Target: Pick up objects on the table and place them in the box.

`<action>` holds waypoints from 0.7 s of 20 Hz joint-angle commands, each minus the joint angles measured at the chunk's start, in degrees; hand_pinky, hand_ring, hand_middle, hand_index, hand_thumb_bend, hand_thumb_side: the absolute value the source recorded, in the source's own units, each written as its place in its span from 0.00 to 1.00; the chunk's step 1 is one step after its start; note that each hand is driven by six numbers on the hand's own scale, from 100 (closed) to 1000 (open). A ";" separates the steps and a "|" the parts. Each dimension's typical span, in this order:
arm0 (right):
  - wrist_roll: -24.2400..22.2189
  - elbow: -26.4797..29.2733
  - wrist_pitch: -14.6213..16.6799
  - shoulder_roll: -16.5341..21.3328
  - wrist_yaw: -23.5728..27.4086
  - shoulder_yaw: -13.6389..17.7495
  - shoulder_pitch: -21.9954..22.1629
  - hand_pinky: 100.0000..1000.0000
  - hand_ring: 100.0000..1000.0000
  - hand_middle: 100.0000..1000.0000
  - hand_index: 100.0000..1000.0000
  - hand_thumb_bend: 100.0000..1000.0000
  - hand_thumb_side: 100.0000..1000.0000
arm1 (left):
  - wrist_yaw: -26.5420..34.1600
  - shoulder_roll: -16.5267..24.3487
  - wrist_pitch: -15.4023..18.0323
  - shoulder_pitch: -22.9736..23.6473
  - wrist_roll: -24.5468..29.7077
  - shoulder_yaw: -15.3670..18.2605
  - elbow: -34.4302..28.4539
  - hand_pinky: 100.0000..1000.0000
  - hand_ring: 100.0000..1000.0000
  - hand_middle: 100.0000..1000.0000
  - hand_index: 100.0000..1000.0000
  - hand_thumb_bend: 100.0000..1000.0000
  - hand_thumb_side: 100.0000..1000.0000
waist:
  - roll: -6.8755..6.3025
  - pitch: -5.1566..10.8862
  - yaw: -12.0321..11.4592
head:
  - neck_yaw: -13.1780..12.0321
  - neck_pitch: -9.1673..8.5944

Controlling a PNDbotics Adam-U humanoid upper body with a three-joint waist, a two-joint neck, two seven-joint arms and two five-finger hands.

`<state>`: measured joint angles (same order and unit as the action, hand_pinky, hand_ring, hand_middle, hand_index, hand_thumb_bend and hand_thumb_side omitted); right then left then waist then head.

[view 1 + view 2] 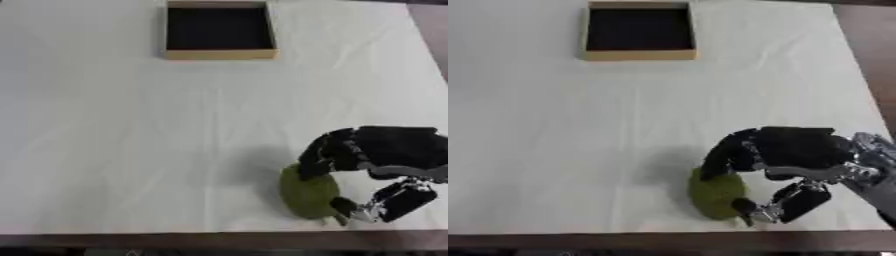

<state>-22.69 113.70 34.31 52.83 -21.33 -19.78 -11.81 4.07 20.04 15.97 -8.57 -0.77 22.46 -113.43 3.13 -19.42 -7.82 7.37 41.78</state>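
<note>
Near the right front corner of the table, the robot's right hand (pixel 798 150) came in from the right edge, black with silver joints, its fingers (pixel 726 157) curled down over the top of a green object (pixel 715 197) while the thumb (pixel 785 205) bent in against the object's near right side, so the hand was closed round it. That green object was rounded and lumpy, olive in colour with a dull, slightly fuzzy surface; whether it rested on the cloth or was just lifted off could not be told, though a soft shadow lay on the cloth to its left. It sat close to the table's near edge. Under everything spread a white tablecloth (pixel 131 150), matte and faintly creased. Well apart, at the far side and a little left of centre, stood the box (pixel 220 54), rectangular and shallow, with pale wooden or cardboard-coloured walls and a black inside. No writing or label could be read on anything. Dark table edge (pixel 175 240) showed along the near border.
</note>
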 commanded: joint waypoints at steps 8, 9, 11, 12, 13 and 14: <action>-1.61 -0.85 -0.78 -1.22 -2.10 -0.05 -2.18 0.81 0.80 0.78 0.91 0.06 0.16 | 0.13 0.62 0.07 -0.46 0.37 0.21 -1.16 0.64 0.77 0.74 0.74 0.00 0.52 | -0.16 0.57 -0.28 | 0.47 -0.73; -1.64 -1.14 -0.83 -1.38 -2.27 -0.09 -2.23 0.81 0.79 0.78 0.91 0.06 0.16 | 0.14 0.61 0.05 -0.49 0.41 0.19 -1.16 0.64 0.77 0.74 0.74 0.00 0.52 | -0.14 0.56 -0.29 | 0.48 -0.78; -1.85 -1.78 -0.94 -1.66 -2.45 -0.26 -2.28 0.81 0.80 0.78 0.91 0.05 0.18 | 0.15 0.58 0.01 -0.51 0.46 0.18 -1.16 0.64 0.77 0.74 0.74 0.00 0.52 | -0.11 0.57 -0.33 | 0.50 -0.85; -2.09 -2.21 -0.99 -1.79 -2.53 -0.38 -2.31 0.81 0.80 0.78 0.91 0.05 0.18 | 0.16 0.56 -0.01 -0.51 0.47 0.19 -1.16 0.64 0.77 0.74 0.74 0.00 0.52 | -0.09 0.57 -0.37 | 0.51 -0.87; -2.33 -2.67 -0.99 -1.91 -2.60 -0.50 -2.35 0.81 0.80 0.78 0.91 0.04 0.19 | 0.17 0.54 -0.02 -0.51 0.48 0.19 -1.16 0.64 0.77 0.74 0.74 0.00 0.52 | -0.08 0.57 -0.40 | 0.53 -0.91; -2.60 -3.12 -0.96 -2.04 -2.68 -0.62 -2.38 0.81 0.79 0.78 0.91 0.04 0.19 | 0.17 0.53 -0.02 -0.50 0.49 0.21 -1.16 0.64 0.77 0.74 0.74 0.00 0.52 | -0.07 0.55 -0.44 | 0.55 -0.95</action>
<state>-24.90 110.76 33.29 49.91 -23.66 -20.66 -13.64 4.07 19.57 15.97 -8.60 -0.40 22.45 -113.43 3.25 -19.73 -8.21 7.72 41.64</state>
